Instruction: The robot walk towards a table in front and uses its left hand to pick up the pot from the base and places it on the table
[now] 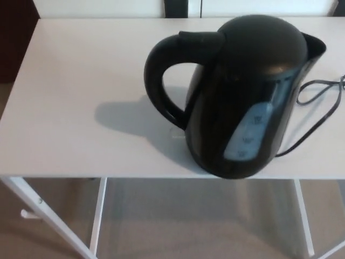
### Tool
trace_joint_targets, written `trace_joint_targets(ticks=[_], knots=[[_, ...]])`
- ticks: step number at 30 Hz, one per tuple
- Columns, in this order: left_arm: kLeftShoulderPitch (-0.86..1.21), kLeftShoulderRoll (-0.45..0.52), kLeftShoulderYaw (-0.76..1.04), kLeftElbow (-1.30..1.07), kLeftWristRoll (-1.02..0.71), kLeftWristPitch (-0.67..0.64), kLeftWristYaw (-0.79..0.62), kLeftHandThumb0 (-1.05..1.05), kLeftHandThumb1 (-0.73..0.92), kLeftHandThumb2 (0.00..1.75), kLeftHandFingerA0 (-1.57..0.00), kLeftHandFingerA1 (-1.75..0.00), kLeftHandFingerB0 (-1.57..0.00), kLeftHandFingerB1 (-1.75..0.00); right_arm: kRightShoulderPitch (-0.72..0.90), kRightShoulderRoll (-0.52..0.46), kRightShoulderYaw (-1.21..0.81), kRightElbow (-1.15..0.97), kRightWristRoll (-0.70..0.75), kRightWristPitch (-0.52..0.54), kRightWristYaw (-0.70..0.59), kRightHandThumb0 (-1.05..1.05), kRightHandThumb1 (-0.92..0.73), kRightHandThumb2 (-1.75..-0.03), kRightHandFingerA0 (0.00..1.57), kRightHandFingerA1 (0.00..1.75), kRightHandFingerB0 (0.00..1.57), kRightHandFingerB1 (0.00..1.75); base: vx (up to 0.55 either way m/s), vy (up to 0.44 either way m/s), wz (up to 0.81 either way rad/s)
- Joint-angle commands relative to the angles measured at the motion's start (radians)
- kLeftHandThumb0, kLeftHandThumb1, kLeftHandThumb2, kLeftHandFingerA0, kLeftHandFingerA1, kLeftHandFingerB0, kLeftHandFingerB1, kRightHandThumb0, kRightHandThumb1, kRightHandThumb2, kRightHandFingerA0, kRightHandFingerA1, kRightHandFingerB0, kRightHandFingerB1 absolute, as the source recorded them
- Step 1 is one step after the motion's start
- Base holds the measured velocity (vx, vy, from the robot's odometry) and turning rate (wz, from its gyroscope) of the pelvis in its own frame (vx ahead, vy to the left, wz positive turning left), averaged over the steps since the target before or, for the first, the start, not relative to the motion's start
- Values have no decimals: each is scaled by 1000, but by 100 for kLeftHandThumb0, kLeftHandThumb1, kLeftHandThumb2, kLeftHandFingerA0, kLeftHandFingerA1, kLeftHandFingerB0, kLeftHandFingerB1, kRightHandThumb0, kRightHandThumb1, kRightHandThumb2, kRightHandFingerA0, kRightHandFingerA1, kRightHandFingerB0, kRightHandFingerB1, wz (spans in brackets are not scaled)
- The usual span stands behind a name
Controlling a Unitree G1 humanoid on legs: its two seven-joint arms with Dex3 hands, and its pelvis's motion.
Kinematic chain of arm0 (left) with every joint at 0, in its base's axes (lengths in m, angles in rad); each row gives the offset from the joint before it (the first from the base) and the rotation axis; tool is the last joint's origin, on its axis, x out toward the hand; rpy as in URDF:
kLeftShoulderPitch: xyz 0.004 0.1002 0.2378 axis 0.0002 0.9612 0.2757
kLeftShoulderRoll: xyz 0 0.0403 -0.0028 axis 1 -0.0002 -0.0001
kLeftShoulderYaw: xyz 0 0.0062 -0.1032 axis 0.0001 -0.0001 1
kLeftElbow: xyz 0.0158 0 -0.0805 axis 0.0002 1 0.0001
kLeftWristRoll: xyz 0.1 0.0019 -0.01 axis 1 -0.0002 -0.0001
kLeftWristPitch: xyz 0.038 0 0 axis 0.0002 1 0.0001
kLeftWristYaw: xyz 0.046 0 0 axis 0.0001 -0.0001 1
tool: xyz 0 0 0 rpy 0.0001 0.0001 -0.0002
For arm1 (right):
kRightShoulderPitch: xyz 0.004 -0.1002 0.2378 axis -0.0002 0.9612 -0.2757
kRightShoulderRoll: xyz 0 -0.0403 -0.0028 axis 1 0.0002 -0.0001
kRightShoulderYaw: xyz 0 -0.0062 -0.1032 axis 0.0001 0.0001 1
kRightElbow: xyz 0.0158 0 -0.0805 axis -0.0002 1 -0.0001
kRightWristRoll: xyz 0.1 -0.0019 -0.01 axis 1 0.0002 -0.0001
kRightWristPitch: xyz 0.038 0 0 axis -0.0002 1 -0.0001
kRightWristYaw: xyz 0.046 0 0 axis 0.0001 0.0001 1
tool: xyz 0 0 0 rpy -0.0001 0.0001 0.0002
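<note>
Pot is seen upright at centre right, near the white counter front edge, handle turned to frame left. Black cord is laid at far right. No hand is shown; fingers' state cannot be told.

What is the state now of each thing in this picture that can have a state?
Kettle: upright near the table's front edge, lid shut, handle toward the robot's left, not held.
Cord: lying slack in a loop on the table, to the right of the kettle.
Table: standing, carrying the kettle and the cord.
Left hand, right hand: not in view.
</note>
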Motion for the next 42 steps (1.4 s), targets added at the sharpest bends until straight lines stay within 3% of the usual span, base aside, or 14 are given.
trace_joint_targets(ticks=[1, 11, 12, 20, 21, 27, 30, 31, 35, 36, 37, 38, 39, 42], knots=[[17, 14, 1, -4, -3, 9, 3, -15, 52, 55, -42, -43, -36, -34, 19, -10, 12, 12, -21, -15, -21, -33, -63, -58, 63, 46, 49, 40, 97, 148, -2], [30, 9, -8, -45, 6, 16, 37, -21, 48, 54, -47, -42, -38, -34, 25, -5, 8, 0, -16, -8, -23, -33, -63, -58, 65, 46, 50, 40, 51, 96, 3], [25, 15, -19, -26, 23, 0, 44, -27, 41, 60, -46, -47, -37, -40, 24, -5, 9, 3, -20, -2, -31, -33, -63, -58, 65, 46, 50, 40, -20, -73, 9], [17, 19, -26, -18, 20, 6, 45, -20, 48, 54, -50, -44, -38, -34, 23, -9, 16, 0, -34, -4, -41, -34, -63, -58, 66, 46, 51, 40, 39, -26, 1], [17, 20, -30, -17, 26, 1, 49, -26, 41, 60, -47, -48, -36, -39, 22, -9, 16, 4, -34, -9, -39, -35, -64, -58, 66, 46, 51, 40, 0, 0, 0], [2, 12, -7, -22, -9, 31, 54, -24, 41, 58, -50, -48, -37, -39, 10, -14, 15, 6, -33, -5, -31, -33, -64, -58, 65, 45, 52, 40, 0, 0, 0], [-2, 19, -3, -13, -10, 23, 35, -20, 49, 54, -49, -44, -37, -34, 11, -14, 16, 3, -34, -7, -29, -33, -64, -58, 66, 46, 53, 40, 0, 0, 0], [-10, 27, 34, -17, -41, 33, 51, -16, 49, 54, -40, -44, -33, -34, 9, -11, 14, -2, -30, -7, -27, -34, -64, -58, 67, 46, 54, 41, 0, 0, 0], [-23, 35, 104, -25, -76, 52, 71, -16, 49, 54, -40, -44, -33, -34, 6, -7, 11, -11, -25, -7, -23, -34, -64, -58, 67, 46, 54, 41, 0, 0, 0], [-38, 81, 178, -6, -124, 68, 96, -16, 49, 56, -29, -51, -24, -33, 7, -8, 3, -14, -15, -3, -17, -31, -63, -58, 64, 45, 53, 41, 0, 0, 0], [-57, 139, 268, 19, -187, 87, 129, -16, 49, 56, -29, -51, -24, -33, 8, -9, -7, -18, -2, 1, -9, -31, -63, -58, 64, 45, 53, 41, 0, 0, 0], [-58, 169, 307, 21, -201, 100, 145, -10, 36, 84, -26, -60, -8, -47, 8, -10, -9, -18, 0, 0, -7, -31, -63, -58, 65, 46, 54, 42, 0, 0, 0], [-41, 214, 340, -1, -182, 79, 196, -13, 33, 83, -52, -82, -11, -49, 3, -14, -12, -15, -1, -3, -6, -39, -53, -77, 63, 57, 51, 52, 0, 0, 0], [-24, 251, 370, -30, -140, 39, 255, -13, 33, 83, -52, -82, -11, -49, -5, -20, -18, -14, -3, -2, -3, -39, -53, -77, 63, 57, 51, 52, 0, 0, 0]])
